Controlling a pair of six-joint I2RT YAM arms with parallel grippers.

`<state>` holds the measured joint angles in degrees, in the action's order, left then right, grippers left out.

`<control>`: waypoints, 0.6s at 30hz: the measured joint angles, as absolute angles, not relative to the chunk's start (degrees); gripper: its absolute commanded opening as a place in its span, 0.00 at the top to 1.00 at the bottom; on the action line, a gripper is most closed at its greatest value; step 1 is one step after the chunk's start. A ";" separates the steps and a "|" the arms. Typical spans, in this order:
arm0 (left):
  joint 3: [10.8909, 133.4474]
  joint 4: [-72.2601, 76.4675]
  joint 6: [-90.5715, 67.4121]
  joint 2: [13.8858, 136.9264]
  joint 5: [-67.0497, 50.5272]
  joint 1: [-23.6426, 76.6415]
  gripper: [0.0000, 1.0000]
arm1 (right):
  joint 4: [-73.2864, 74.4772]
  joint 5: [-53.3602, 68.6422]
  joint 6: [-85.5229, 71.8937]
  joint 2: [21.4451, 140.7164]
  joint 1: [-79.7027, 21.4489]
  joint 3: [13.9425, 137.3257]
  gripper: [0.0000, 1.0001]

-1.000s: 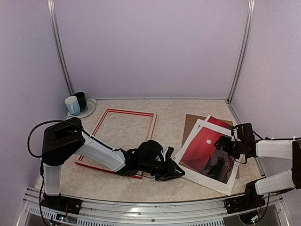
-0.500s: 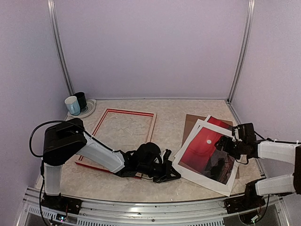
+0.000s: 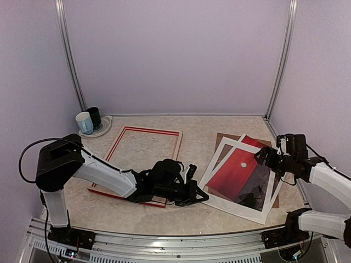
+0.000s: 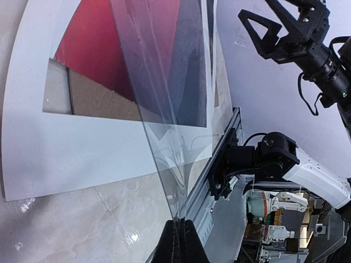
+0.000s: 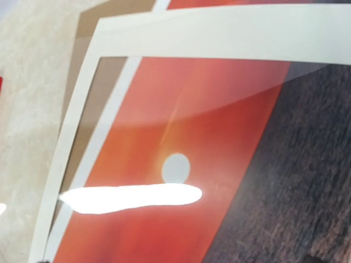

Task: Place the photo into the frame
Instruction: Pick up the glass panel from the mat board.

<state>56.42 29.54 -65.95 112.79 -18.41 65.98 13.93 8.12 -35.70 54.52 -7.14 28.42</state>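
Red sunset photo (image 3: 237,174) lies flat on the right part of the table (image 3: 197,129), not yet in the frame (image 3: 175,159). The frame rests empty to the left, well apart from it.

A white mat (image 3: 222,197) lies on top of the photo and a brown board (image 3: 224,138) under it, and the three are turned a little against each other. Over the mat there is a clear pane (image 4: 164,109). It is hard to see from above, but in the left wrist view it rises from the table at a steep tilt. I think the pane is lifted at its near-left corner so that it can come off the pile, because the photo cannot be taken while the pane and mat cover it.

The left gripper (image 4: 176,224) is low on the table, between the frame and the pile. Its fingers are pressed together and they pinch the near edge of the pane.

The right gripper (image 3: 262,159) hangs above the far right side of the pile with its fingers spread wide. It holds nothing, and I cannot see it touching the pile. Probably it waits there to steady the mat or to take the photo.
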 measured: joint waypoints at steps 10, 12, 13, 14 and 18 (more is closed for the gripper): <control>55.46 26.72 -61.08 104.16 -15.44 65.28 1.00 | 17.85 8.16 -36.49 51.53 -7.14 28.86 0.01; 54.94 26.22 -60.18 102.89 -15.16 65.21 1.00 | 18.24 8.16 -36.73 51.29 -7.14 28.86 0.01; 54.57 26.11 -59.64 102.17 -15.07 65.19 1.00 | 18.46 8.21 -36.91 51.22 -7.14 28.86 0.01; 54.37 26.06 -59.42 101.84 -15.00 65.10 1.00 | 18.68 8.32 -37.01 51.20 -7.14 28.86 0.01; 52.62 26.48 -58.39 100.36 -15.46 64.36 1.00 | 19.16 8.82 -37.34 51.20 -7.14 28.86 0.01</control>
